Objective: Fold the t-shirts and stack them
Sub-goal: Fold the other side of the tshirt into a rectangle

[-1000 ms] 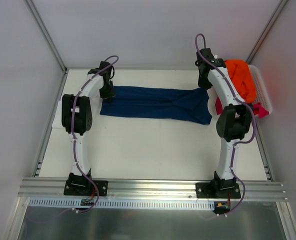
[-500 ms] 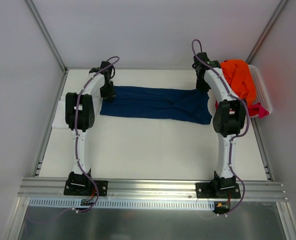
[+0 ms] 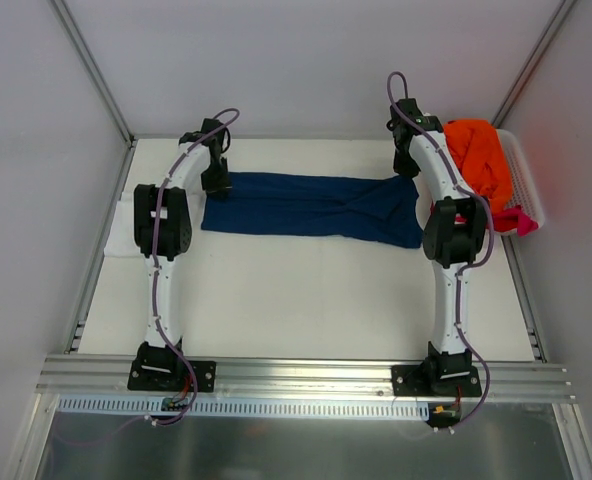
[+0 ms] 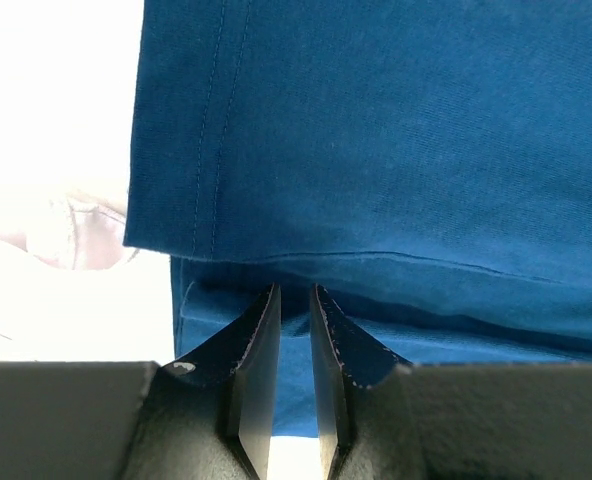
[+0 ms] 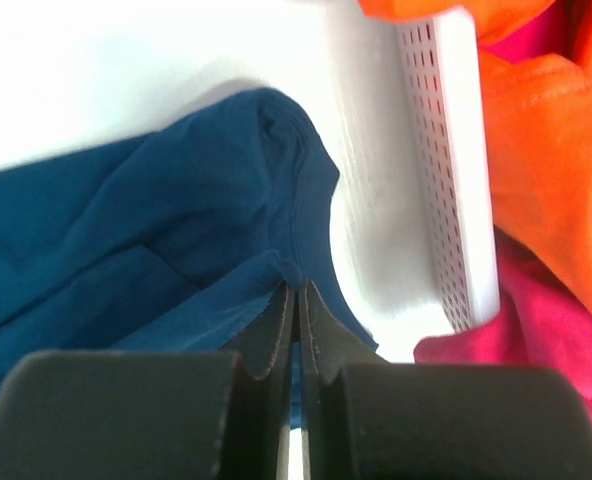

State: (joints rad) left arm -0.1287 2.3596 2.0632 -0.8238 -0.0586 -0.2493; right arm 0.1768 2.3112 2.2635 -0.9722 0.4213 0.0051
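A: From above, where is the navy shirt?
B: Spread flat across the far part of the table, stretched from one arm to the other. The left gripper is at its left end and the right gripper at its right end. Just right of it, a basket holds an orange shirt and a pink shirt.

A: And the left wrist view?
B: The left gripper has a slim gap between its fingers, and nothing is visibly pinched. Its tips are at the folded edge of the navy shirt.

A: The right wrist?
B: The right gripper is closed, nipping a raised fold of the navy shirt near its curved edge. The basket is beside it. The orange shirt spills over the basket's wall above the pink shirt.
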